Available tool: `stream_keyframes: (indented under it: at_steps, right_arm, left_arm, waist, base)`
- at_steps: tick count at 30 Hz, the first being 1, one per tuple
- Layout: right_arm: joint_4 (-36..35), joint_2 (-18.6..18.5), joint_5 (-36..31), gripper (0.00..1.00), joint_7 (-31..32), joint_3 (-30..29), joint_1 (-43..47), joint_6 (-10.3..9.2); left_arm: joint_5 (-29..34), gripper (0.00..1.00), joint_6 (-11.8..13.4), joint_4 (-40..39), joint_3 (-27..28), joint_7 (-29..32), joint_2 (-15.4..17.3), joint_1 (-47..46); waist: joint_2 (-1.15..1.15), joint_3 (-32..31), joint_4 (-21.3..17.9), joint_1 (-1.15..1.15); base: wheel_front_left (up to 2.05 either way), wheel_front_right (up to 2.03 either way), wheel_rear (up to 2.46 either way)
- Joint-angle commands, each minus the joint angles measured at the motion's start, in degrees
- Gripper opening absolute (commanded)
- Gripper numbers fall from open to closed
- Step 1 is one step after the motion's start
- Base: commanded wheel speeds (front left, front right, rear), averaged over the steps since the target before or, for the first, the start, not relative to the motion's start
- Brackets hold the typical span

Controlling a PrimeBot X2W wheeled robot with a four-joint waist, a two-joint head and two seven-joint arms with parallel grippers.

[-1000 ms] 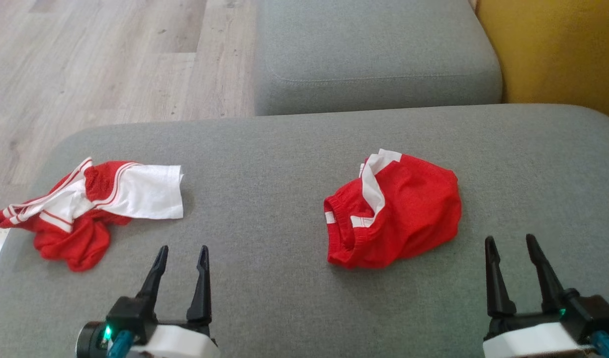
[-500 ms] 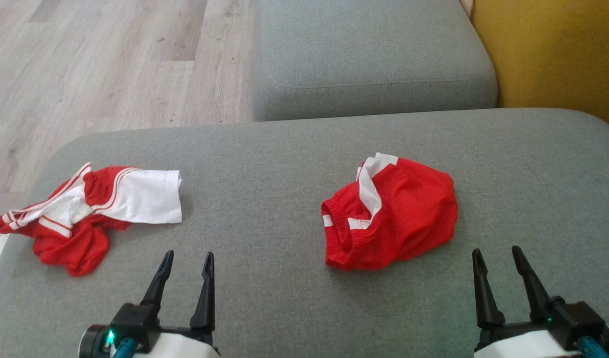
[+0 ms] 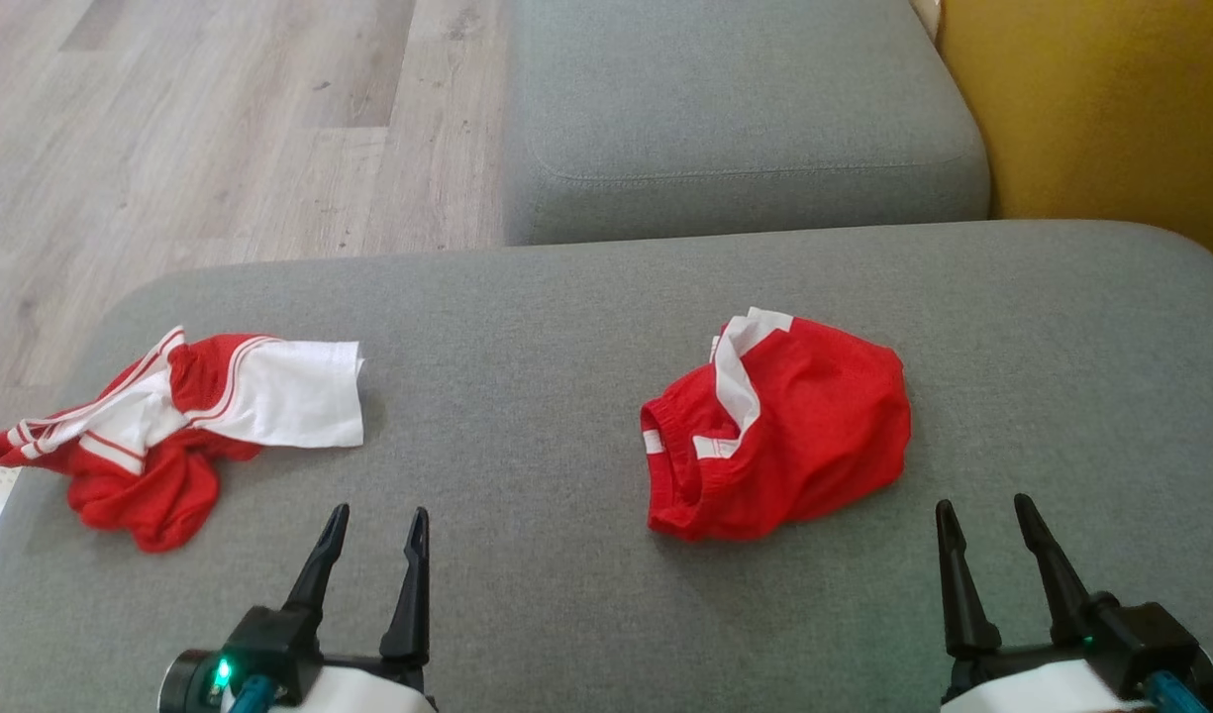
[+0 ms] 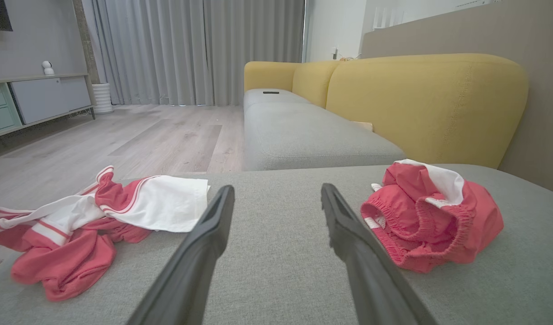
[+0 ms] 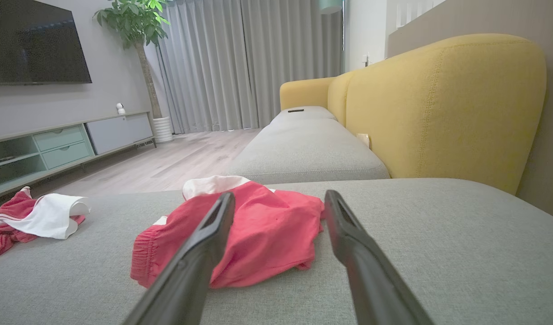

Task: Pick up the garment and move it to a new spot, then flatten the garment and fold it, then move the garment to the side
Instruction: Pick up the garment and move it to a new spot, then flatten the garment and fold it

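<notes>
A crumpled red garment (image 3: 794,426) with white stripes and an elastic waistband lies right of centre on the grey cushion (image 3: 527,327). It also shows in the left wrist view (image 4: 429,221) and the right wrist view (image 5: 267,230). A second garment (image 3: 200,416), red and white, is bunched near the cushion's left edge (image 4: 123,212) (image 5: 41,216). My left gripper (image 3: 380,512) (image 4: 277,188) is open and empty, hovering between the two garments near the front. The right gripper (image 3: 983,503) (image 5: 279,195) is open and empty, just near and right of the red garment.
Beyond the cushion sits another grey seat cushion (image 3: 745,99). A yellow backrest (image 3: 1091,109) runs along the right. Wooden floor (image 3: 170,149) lies past the cushion's left and far-left edges. A low TV cabinet (image 5: 68,144) stands across the room.
Both grippers have drawn back a little toward the bottom of the head view, and the view itself has shifted slightly. Both garments lie as before.
</notes>
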Motion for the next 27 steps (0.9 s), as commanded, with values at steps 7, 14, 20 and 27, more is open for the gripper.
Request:
stream_keyframes:
  at_steps: [7,14,20,27]
  right_arm:
    - [-1.7,-0.4,-0.3,1.0,-0.5,1.6,-1.8,0.44]
    - [-1.7,-0.4,-0.4,1.0,-0.5,1.5,-1.8,0.44]
    - [-1.8,-0.4,-0.4,1.0,-0.5,1.5,-1.9,0.44]
    - [-1.9,-0.4,-0.4,1.0,-0.5,1.5,-2.1,0.44]
  left_arm:
    - [0.9,1.0,0.3,-1.7,1.9,-0.7,-0.4,-2.5]
    - [1.0,1.0,0.8,-1.3,1.8,-0.7,-0.5,-2.6]
    - [0.9,1.0,1.0,-0.8,1.6,-0.7,-0.5,-2.6]
    - [1.8,1.0,1.6,0.0,1.7,-0.7,-0.5,-2.7]
  waist:
    - [0.0,0.3,0.0,0.0]
    - [0.0,0.3,0.0,0.0]
    - [0.0,0.6,-0.1,0.0]
    - [0.0,1.1,-0.5,0.0]
  base:
    - [0.0,0.0,0.0]
    - [0.0,0.0,0.0]
    - [0.0,0.0,0.0]
    - [0.0,0.0,0.0]
